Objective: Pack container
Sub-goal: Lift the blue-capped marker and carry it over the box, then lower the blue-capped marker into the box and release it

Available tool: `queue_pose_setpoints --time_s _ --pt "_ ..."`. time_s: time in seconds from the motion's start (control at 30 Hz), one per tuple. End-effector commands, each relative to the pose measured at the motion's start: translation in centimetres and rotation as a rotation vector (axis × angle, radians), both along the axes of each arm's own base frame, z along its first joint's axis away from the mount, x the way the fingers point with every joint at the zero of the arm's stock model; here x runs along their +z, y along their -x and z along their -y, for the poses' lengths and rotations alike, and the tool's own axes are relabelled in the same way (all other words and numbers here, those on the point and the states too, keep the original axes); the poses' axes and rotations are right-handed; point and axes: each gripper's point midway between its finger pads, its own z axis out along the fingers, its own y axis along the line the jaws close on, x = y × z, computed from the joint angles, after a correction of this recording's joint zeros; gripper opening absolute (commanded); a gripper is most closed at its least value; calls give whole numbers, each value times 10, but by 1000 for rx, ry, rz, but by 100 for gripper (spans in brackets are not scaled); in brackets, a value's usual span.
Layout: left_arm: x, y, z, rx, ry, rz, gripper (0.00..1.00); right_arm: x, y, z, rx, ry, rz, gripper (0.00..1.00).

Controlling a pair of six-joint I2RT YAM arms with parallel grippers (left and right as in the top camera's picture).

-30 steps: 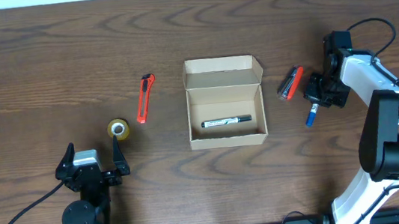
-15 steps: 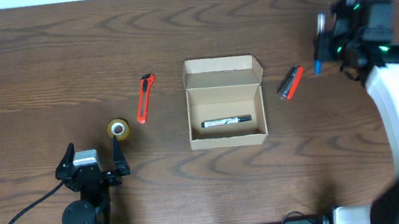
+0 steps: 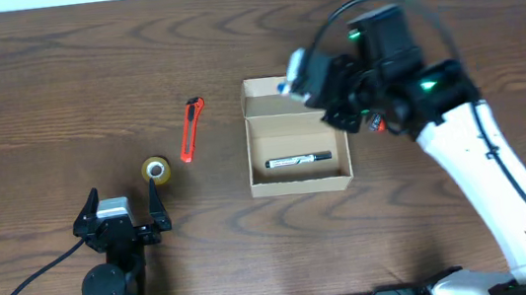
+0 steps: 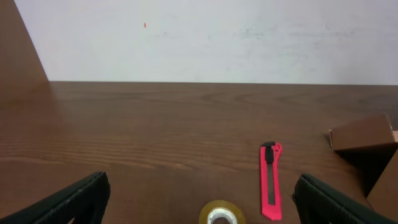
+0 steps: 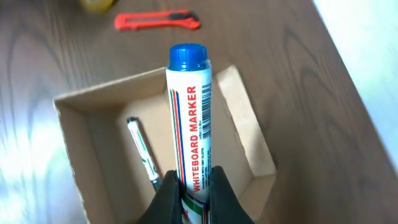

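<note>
Jaws of the right gripper (image 5: 189, 186) are pinching the whiteboard marker (image 5: 189, 124) at its lower barrel, blue cap pointing away from the wrist. Overhead, the right gripper (image 3: 324, 89) hangs over the back right part of the container (image 3: 250, 154). The marker (image 3: 289, 70) sticks out leftward over the raised back flap. It looks held in the air above the box, not touching it.

Key relation: the open cavity lies below and slightly toward the robot from the marker. The marker's long axis runs roughly along the container's long side. A black pen (image 3: 298, 160) already lies on the floor of the box along that same direction, toward the front wall. In the wrist view this pen (image 5: 142, 149) sits left of the marker and nearly parallel, slightly slanted. The free floor strip is between the pen and the back wall.

Judgement: the next move needs a descent plus a small shift toward the box middle, keeping the present heading. The flap is the likely snag if the cap comes down over it.

Container sits mid-desk, lid flap open at the back. The right arm is the one on it. The left gripper (image 3: 121, 205) is parked at the near left of the desk, well apart from the box, jaws spread and empty. A tape roll (image 3: 155, 169) sits just ahead of it. The red box cutter (image 3: 191, 129) lies between tape and container, touching neither.
</note>
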Motion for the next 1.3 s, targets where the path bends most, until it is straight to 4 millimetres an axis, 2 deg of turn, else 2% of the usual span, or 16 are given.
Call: queue_pose_setpoints --time_s 0.0,0.13,0.33,0.5,0.67,0.77,0.97,1.27 --pt "-18 1 2 -15 14 -55 95 1 -5 -5 118 149 113 1" --pt "-18 1 2 -15 14 -55 95 -17 2 -19 259 215 107 1" --pt "-18 1 2 -15 14 -55 95 -55 4 -28 302 250 3 1" --pt "-18 1 2 -15 14 -55 95 -91 -2 -31 281 270 -92 1" --pt "-17 1 2 -15 14 -55 95 -131 -16 -33 181 286 -182 1" --pt "-18 1 2 -15 14 -55 95 -149 -17 -34 154 290 -225 1" --pt "-18 1 2 -15 13 -55 95 -168 -21 -32 96 288 -279 2" --pt "-18 1 2 -12 10 -55 95 -184 -5 -21 138 338 -359 1"
